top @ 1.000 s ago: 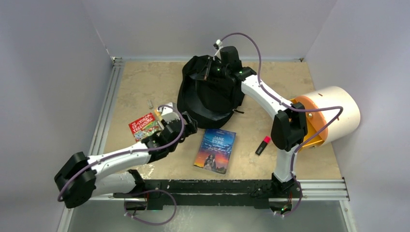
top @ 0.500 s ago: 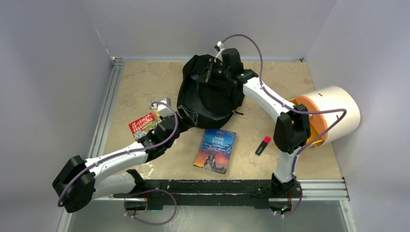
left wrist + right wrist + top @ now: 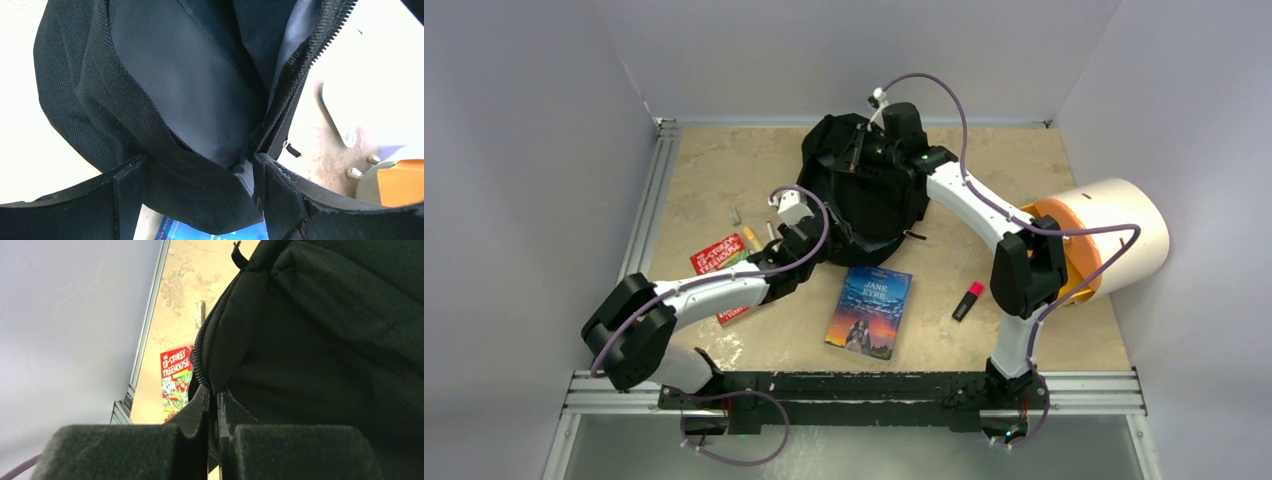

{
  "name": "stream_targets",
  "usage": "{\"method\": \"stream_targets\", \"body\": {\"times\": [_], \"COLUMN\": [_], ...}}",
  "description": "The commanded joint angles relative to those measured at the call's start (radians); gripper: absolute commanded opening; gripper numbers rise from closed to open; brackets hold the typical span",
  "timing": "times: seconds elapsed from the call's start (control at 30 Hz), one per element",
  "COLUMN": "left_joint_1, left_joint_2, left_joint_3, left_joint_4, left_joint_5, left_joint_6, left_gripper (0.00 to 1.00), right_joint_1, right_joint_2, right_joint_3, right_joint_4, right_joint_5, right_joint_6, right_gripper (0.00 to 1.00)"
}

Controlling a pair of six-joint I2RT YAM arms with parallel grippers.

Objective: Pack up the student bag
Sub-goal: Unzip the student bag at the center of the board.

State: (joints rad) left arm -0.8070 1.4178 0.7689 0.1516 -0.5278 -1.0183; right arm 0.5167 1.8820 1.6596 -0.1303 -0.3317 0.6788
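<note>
The bag (image 3: 864, 205) lies at the far middle of the counter (image 3: 714, 170), black and slumped, with its zipped mouth gaping. The right arm reaches over it from the right, and the right claw (image 3: 858, 152) is at the bag's far rim. In the right wrist view this claw (image 3: 213, 399) is pinched tight on the zippered edge of the bag (image 3: 320, 340), with the fabric folding up out of the closed jaws. The left arm comes in from the near left, and the left claw (image 3: 822, 243) is at the bag's near-left edge. In the left wrist view the left claw (image 3: 199, 170) is spread wide: one finger stands on each side of the lower lip of the opening, and the fabric sags between them with nothing gripped. Above that lip the bag (image 3: 75, 90) opens onto smooth grey lining, and the zip teeth run up the right side of the mouth. A blue book (image 3: 870, 311) lies flat on the counter just near of the bag, between the two arms, and its corner shows under the bag's lip in the left wrist view. A red book (image 3: 714, 256) lies to the left, partly under the left arm, and it also shows past the bag in the right wrist view (image 3: 174, 375). A red-capped marker (image 3: 968, 301) lies right of the blue book. A cream and orange cylinder (image 3: 1119, 225) lies on its side at the counter's right edge, behind the right arm.
</note>
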Motion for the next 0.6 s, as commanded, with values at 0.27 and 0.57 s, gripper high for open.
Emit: {"method": "stream_targets", "body": {"times": [0.27,0.57], "left_joint_1": [0.04,0.047], "left_joint_2": [0.043,0.049], "left_joint_3": [-0.002,-0.041], "left_joint_4": [-0.046,-0.049], "left_joint_5": [0.017,0.022], "left_joint_6": [0.025,0.014], "left_gripper": [0.66,0.39], "right_joint_1": [-0.002,-0.002], "right_joint_2": [-0.108,-0.122], "right_joint_3": [-0.037,-0.044], "right_joint_4": [0.047,0.018], "right_joint_5": [0.015,0.06], "right_joint_6": [-0.046,-0.08], "right_gripper": [0.08,0.19]}}
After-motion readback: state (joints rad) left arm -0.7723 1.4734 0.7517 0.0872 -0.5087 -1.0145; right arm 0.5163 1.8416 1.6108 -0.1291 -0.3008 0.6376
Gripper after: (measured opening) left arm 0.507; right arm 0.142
